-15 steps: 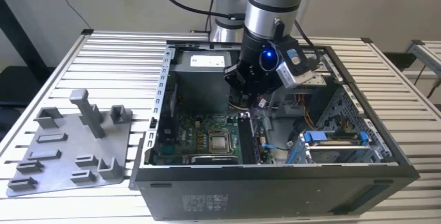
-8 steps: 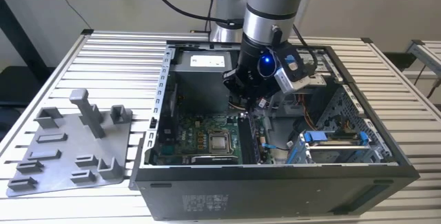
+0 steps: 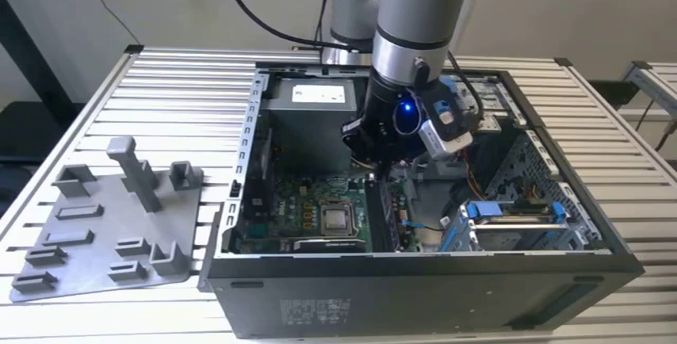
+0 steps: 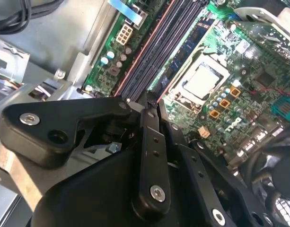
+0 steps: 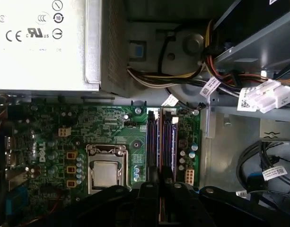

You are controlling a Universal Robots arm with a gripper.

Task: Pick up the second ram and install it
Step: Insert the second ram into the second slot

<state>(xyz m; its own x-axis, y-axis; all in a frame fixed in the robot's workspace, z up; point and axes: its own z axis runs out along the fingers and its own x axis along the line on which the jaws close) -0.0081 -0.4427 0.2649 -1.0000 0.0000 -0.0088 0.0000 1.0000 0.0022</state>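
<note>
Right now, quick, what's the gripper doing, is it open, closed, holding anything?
Gripper: fingers nearly closed above the memory slots on the motherboard; a ram most likely sits between them.

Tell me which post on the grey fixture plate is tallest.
The capped post near the far edge of the plate, in the exterior view; every other post is far shorter.

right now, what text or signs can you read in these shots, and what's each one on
Power supply label: a row of conformity symbols, left unquoted.
Motherboard: white maker's lettering beside the processor socket, left unquoted.
Cable tags: print too small to read.
Case sticker: print too blurred to read.
</note>
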